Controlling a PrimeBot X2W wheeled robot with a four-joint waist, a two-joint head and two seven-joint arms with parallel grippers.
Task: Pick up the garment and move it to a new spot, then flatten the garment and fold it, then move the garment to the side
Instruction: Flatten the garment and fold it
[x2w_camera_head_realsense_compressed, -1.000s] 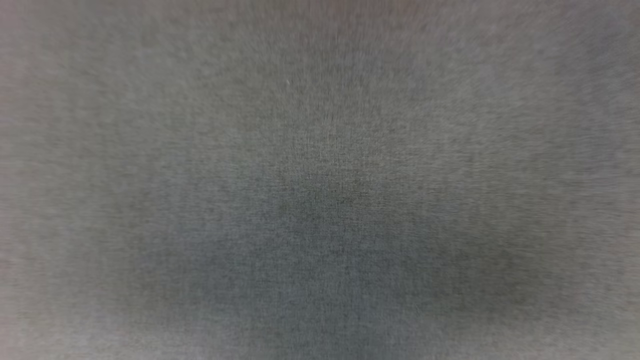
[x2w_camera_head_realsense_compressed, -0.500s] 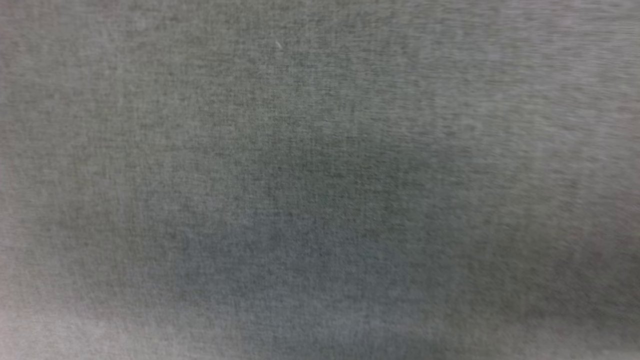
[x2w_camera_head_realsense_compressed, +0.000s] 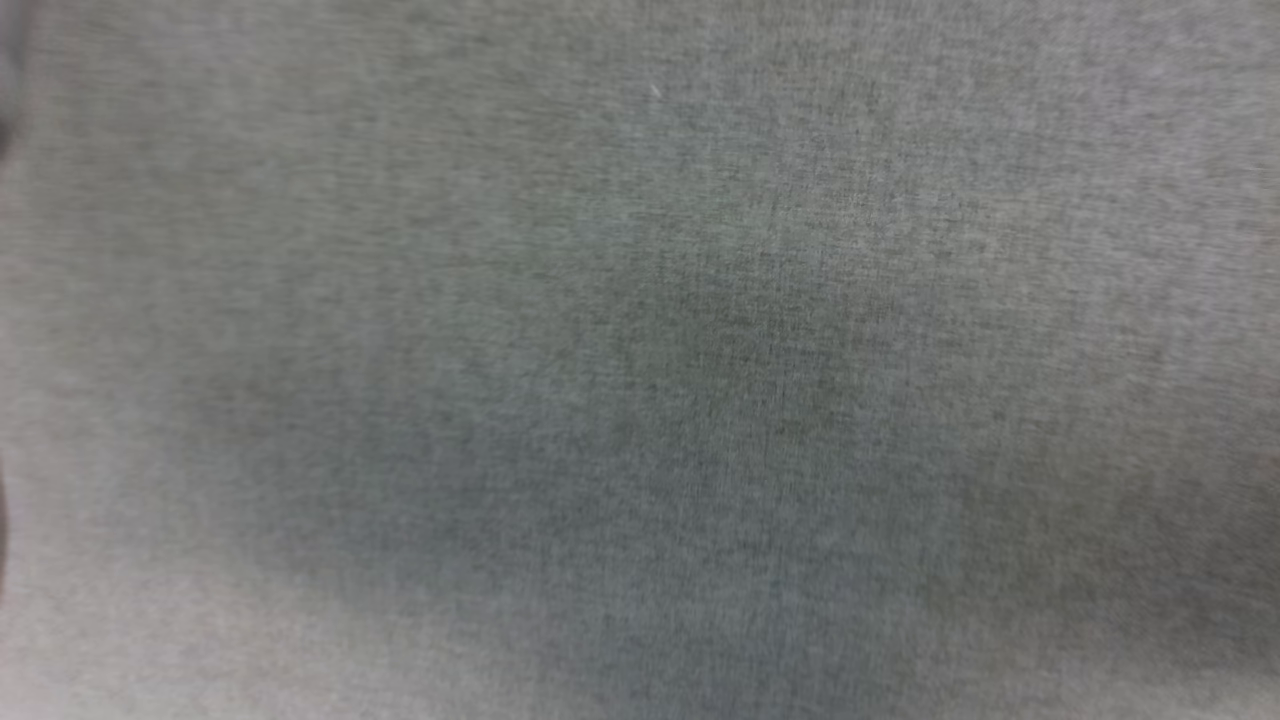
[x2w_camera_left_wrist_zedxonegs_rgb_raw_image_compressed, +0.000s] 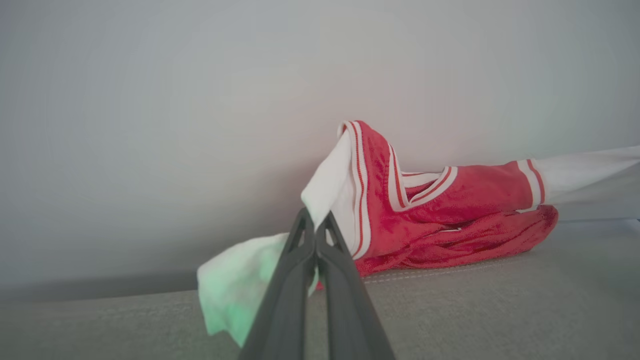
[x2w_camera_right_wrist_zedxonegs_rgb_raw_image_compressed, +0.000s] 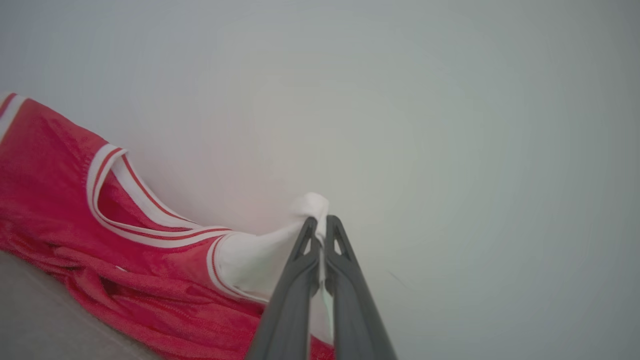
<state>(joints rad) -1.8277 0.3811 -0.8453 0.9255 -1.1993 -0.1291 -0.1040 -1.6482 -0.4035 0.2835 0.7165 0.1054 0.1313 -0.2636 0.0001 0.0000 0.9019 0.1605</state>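
Wall (x2w_camera_left_wrist_zedxonegs_rgb_raw_image_compressed: 150, 100), pale and bare, rises just behind the shirt (x2w_camera_left_wrist_zedxonegs_rgb_raw_image_compressed: 450, 220); the grey cloth surface (x2w_camera_left_wrist_zedxonegs_rgb_raw_image_compressed: 500, 310) lies open in front. The shirt stretches sideways along the wall, its middle sagging onto the surface. It is red, with white sleeves and red-and-white stripe trim. The left hand (x2w_camera_left_wrist_zedxonegs_rgb_raw_image_compressed: 315, 218) is closed on one white sleeve, the right hand (x2w_camera_right_wrist_zedxonegs_rgb_raw_image_compressed: 320, 223) on the other.

Our left gripper (x2w_camera_left_wrist_zedxonegs_rgb_raw_image_compressed: 315, 222): 2 dark fingers pressed together, tips pinching white sleeve cloth of the garment (x2w_camera_left_wrist_zedxonegs_rgb_raw_image_compressed: 440, 215). Our right gripper (x2w_camera_right_wrist_zedxonegs_rgb_raw_image_compressed: 320, 226): likewise closed tip to tip, clamped on a white sleeve end. In both wrist views we see the fingers rise from the near edge, angled slightly, converging to a point.
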